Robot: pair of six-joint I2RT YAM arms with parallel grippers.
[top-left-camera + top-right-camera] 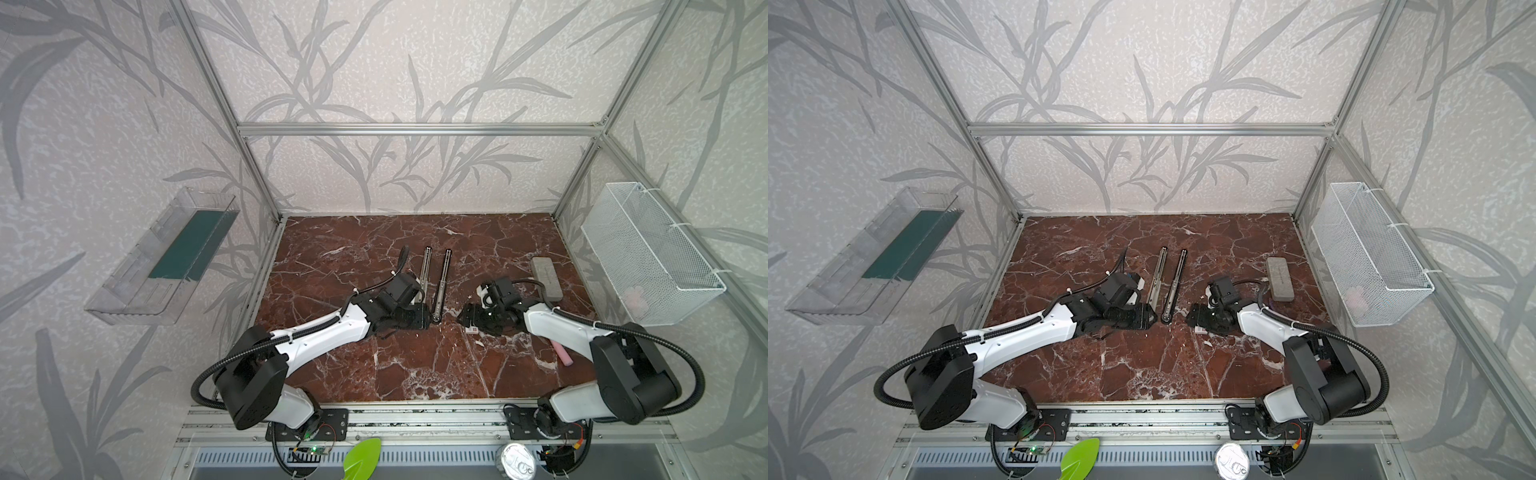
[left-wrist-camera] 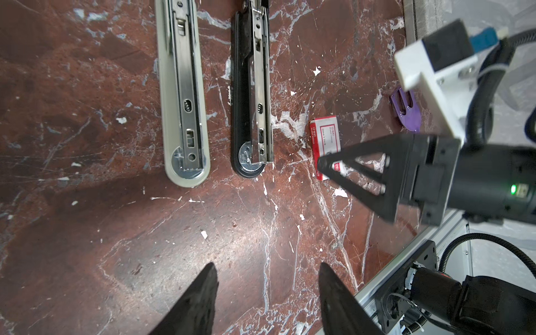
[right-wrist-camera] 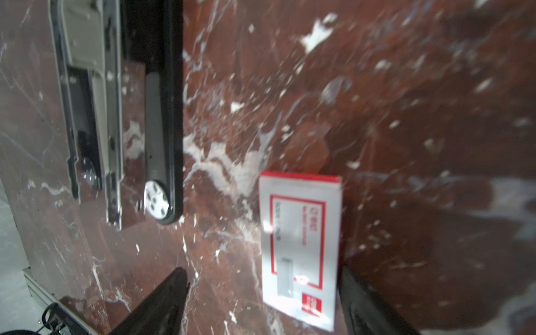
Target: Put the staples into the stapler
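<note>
The staples [image 1: 472, 330], a small white box with red print, lie flat on the red marble bench [image 1: 415, 374], a little right of centre and in the lower half of the bench in both top views. The right pincer [image 1: 463, 320] hangs over the box. In the right wrist view, which is somewhat blurred, its two dark fingers [image 3: 162, 304] stand wide apart, with one end of the staples [image 3: 301, 246] between them and closer to one finger than the other. Nothing is clamped, and I cannot tell whether a tip touches the card. Two staplers lie just left of the box, near the centre of the frame. They show as two long bars side by side, one black and one pale grey [image 1: 424, 266], and in the left wrist view each has a metal channel facing up. The left pincer [image 1: 419, 320] sits at the near ends of the bars. Its fingers [image 2: 203, 295] are apart and empty over bare marble. At the right of the frame a long grey block [image 1: 546, 276] lies toward the back of the bench, and a pink stick [image 1: 561, 353] shows beside the right arm. A white wire basket [image 1: 648, 253] hangs on the right wall.
</note>
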